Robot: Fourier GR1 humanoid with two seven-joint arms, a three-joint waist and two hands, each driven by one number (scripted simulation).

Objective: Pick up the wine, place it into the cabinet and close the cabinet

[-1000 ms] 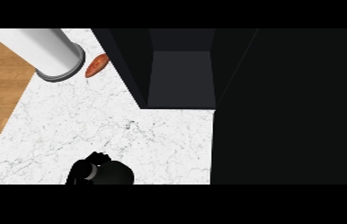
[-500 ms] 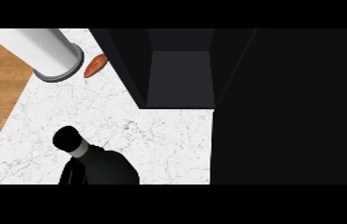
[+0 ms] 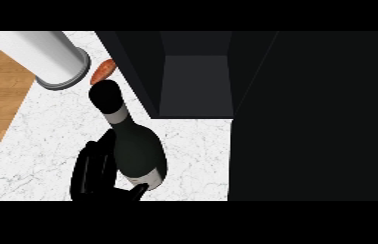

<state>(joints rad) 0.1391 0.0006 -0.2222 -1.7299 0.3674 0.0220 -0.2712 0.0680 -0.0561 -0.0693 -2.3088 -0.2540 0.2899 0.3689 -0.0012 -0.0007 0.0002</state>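
Head view, nearest first: the left hand (image 3: 94, 175) sat at the lower edge, fingers and thumb curled round the wine (image 3: 136, 148) — bottle tilted, neck toward the orange item. A second before only a dark shape showed low on the marble counter (image 3: 44, 133); now the bottle had risen fully into sight, so the carry looked begun. Beyond stood a white cylinder (image 3: 52, 55), an orange item (image 3: 102, 71), and the open cabinet (image 3: 193, 83) — still unfilled.
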